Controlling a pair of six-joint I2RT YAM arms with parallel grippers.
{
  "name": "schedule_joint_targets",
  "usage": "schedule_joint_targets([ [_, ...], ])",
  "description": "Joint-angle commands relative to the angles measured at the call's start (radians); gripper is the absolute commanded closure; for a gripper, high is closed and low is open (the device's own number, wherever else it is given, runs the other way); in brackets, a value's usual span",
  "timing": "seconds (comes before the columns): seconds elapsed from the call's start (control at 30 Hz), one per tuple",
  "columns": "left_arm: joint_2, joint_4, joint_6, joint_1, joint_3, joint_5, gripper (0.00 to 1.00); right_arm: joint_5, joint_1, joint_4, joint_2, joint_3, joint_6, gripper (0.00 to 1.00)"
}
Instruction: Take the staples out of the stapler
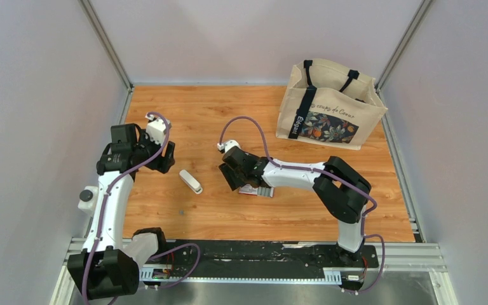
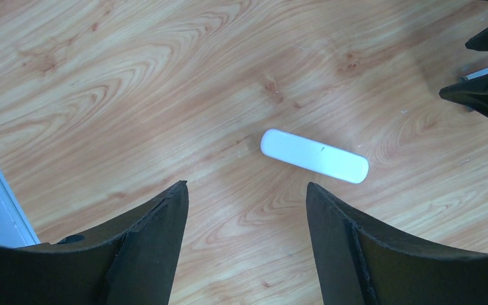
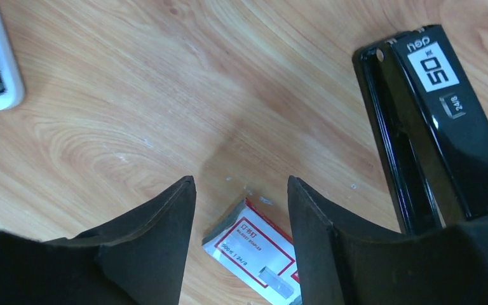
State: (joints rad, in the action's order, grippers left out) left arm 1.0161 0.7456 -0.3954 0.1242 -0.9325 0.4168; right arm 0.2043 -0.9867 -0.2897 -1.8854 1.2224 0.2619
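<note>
A black stapler (image 3: pixel 438 127), labelled 50 and 24/6, lies on the wood just right of my right gripper (image 3: pixel 240 179). That gripper (image 1: pixel 234 180) is open and hovers over the corner of a small red-and-white staple box (image 3: pixel 254 244); the left finger is clear of the box. A white oblong stapler-like piece (image 2: pixel 314 155) with a metal part at one end lies between the arms (image 1: pixel 190 181). My left gripper (image 2: pixel 246 185) is open above bare wood just short of it, holding nothing. The staples are out of view; a few pale specks by the box are too small to tell.
A beige tote bag (image 1: pixel 330 105) with dark straps and a floral print stands at the back right. The staple box (image 1: pixel 256 190) lies beside the right forearm. Grey walls close the table's sides, and a metal rail runs along the near edge.
</note>
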Motion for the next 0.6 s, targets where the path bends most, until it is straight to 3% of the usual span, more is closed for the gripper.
schedule_joint_targets([
  [0.0,-0.021,0.011,-0.042,-0.003,-0.017,0.007,0.23,0.044,0.013,0.080,0.026,-0.061,0.042,0.42],
  [0.57,-0.034,0.011,-0.051,-0.011,-0.011,-0.001,0.23,0.017,0.026,0.247,0.209,-0.388,0.174,0.45],
])
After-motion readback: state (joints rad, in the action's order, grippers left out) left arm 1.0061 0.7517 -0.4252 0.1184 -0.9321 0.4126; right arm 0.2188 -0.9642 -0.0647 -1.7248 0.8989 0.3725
